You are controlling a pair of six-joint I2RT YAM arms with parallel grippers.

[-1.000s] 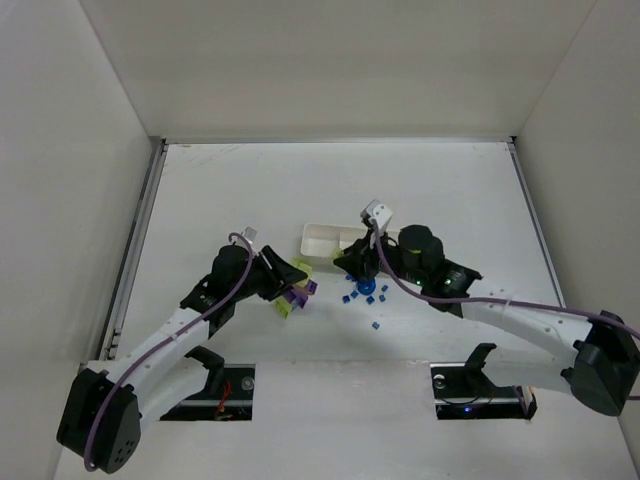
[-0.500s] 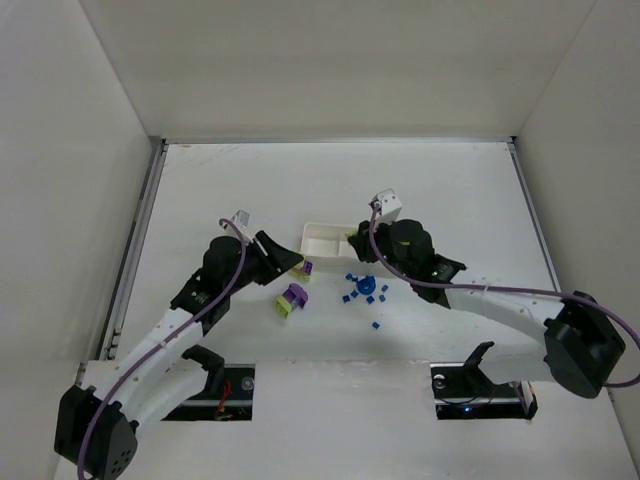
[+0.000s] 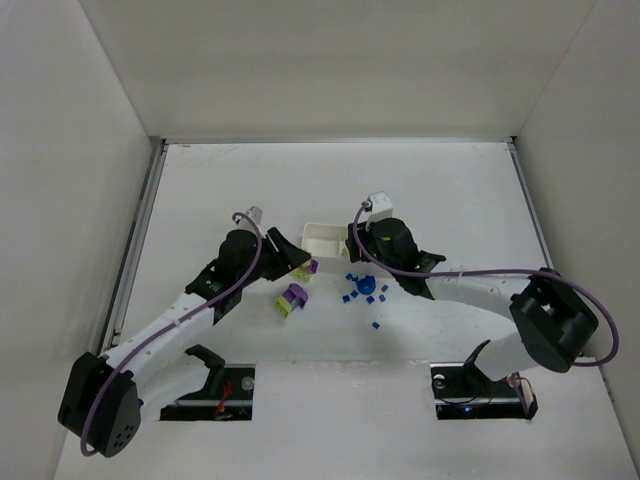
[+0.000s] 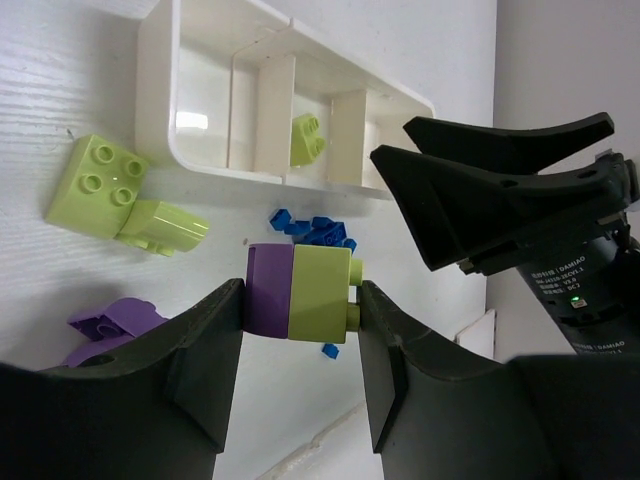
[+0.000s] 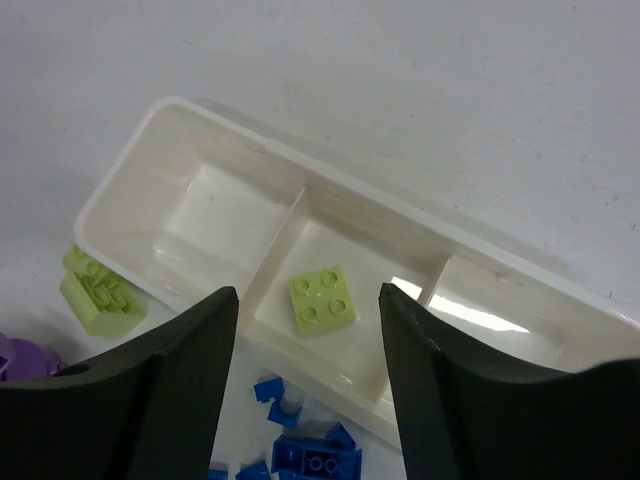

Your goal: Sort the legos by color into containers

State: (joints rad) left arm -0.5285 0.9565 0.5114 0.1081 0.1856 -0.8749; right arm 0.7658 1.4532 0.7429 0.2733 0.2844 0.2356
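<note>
The white three-compartment tray (image 3: 322,238) lies mid-table. One lime-green brick (image 5: 323,298) lies in its middle compartment, also seen in the left wrist view (image 4: 307,138). My right gripper (image 5: 305,300) is open and empty right above that compartment (image 3: 356,246). My left gripper (image 4: 300,300) is shut on a joined purple-and-green block (image 4: 300,293), held above the table just left of the tray's near side (image 3: 308,267). The blue pieces (image 3: 364,289) lie scattered in front of the tray.
Two lime-green bricks (image 4: 100,185) lie against the tray's left end. A purple block (image 4: 110,325) with a green piece lies on the table in front (image 3: 291,300). The two grippers are close together at the tray.
My right gripper moved from beside the left gripper to the tray and opened; a green brick now lies in the middle compartment. My left gripper still holds the purple-and-green block.
</note>
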